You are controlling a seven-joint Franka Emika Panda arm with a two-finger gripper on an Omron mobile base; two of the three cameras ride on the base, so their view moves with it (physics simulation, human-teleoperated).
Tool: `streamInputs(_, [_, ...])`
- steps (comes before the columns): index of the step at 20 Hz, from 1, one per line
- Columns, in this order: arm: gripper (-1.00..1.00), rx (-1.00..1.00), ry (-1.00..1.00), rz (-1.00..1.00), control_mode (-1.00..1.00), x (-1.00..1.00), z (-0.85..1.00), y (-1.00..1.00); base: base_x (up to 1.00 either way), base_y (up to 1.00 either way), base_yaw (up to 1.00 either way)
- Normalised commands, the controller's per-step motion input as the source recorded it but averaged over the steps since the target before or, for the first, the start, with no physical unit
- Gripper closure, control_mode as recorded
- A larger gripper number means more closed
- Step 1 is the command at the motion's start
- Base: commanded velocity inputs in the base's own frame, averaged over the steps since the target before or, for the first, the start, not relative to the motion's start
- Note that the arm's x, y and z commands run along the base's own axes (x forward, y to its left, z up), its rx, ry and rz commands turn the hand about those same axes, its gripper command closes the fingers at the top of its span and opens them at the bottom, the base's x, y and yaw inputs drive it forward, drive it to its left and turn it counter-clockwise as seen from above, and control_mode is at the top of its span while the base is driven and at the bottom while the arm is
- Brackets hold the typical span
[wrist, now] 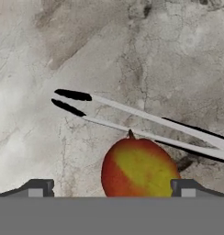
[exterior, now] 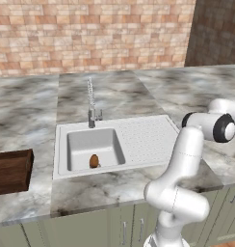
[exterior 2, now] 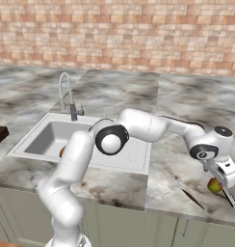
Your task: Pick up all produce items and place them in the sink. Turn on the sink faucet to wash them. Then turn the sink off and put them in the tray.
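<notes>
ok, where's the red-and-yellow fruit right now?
The fruit lies on the marble counter right of the sink, beside the tongs, under the open gripper.

My two base cameras look forward-down, sharing white rectangular sink (exterior: 138,140) (exterior 2: 134,157) — hand camera close above grey marbled counter (wrist: 109,55).
</notes>
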Motion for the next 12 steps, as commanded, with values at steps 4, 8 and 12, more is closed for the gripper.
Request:
streamInputs(4, [-1.0,0.0,0.0,0.0,-1.0,-0.1,-0.32,-0.17,0.0,0.0,0.0])
streamInputs(8, [-1.0,0.0,0.0,0.0,-1.0,-0.06,-0.39,-0.07,0.0,0.0,0.0])
streamInputs(12, [-1.0,0.0,0.0,0.0,-1.0,-0.02,-0.39,-0.01,0.0,0.0,0.0])
